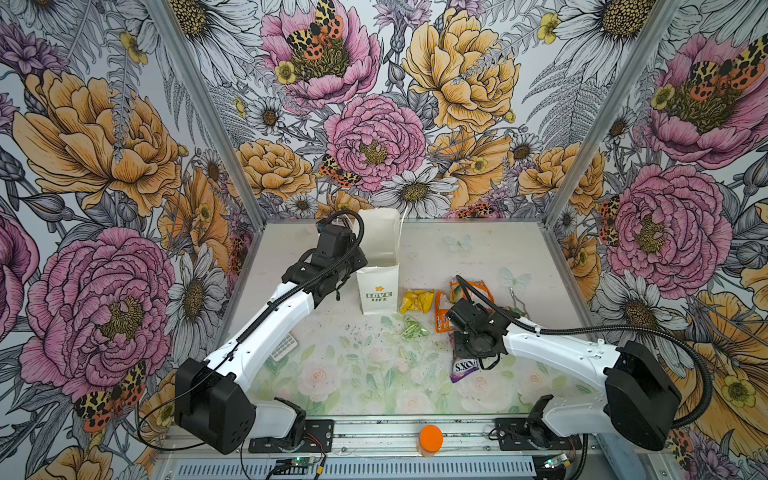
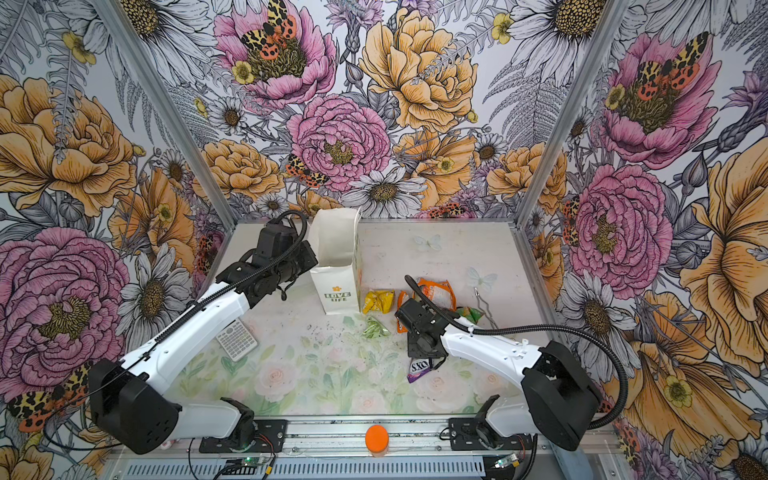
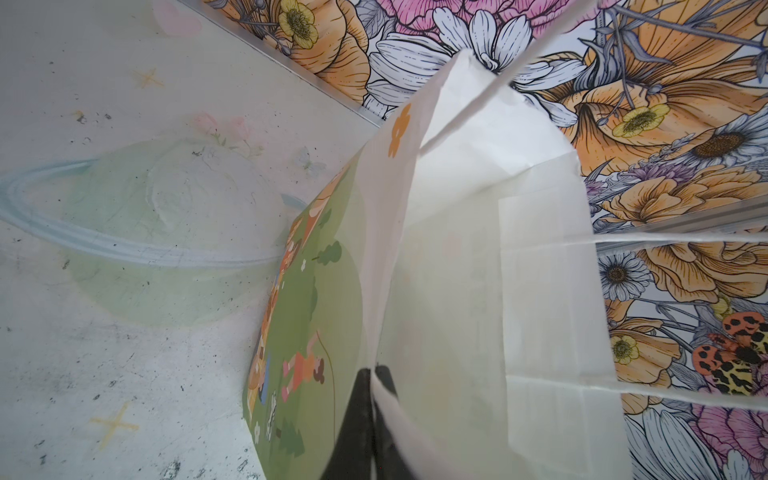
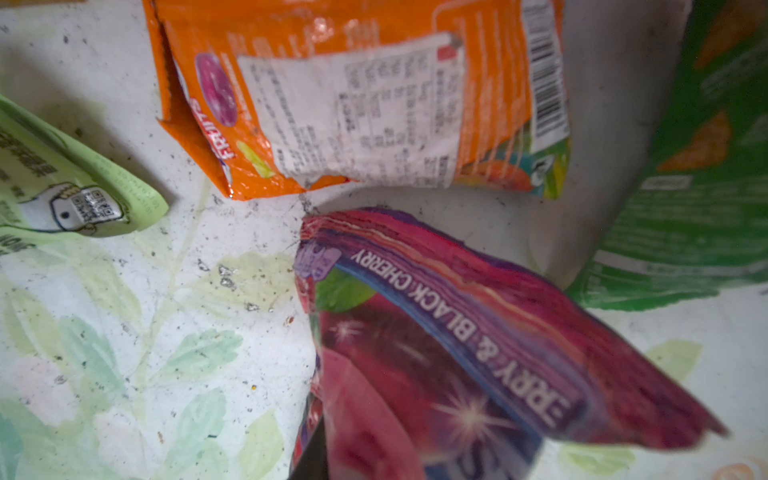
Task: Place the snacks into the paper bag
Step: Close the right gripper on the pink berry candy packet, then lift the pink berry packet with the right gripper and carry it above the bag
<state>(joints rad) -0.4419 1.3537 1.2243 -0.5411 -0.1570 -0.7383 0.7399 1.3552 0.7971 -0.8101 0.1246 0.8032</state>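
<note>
Floral mat (image 1: 353,374); left gripper (image 3: 375,370) clamps white bag (image 1: 377,291); right gripper (image 1: 464,353), purple packet (image 4: 457,340): hold unclear.

Left pincer (image 3: 375,370) pinched shut, right pincer (image 1: 463,353) pointing down, both arms outstretched.

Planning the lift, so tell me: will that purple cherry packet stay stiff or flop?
Probably flops: the purple packet looks thin, creased and buckled. Likely slippery, given its glossy sheen. Probably light, being a thin pouch.
</note>
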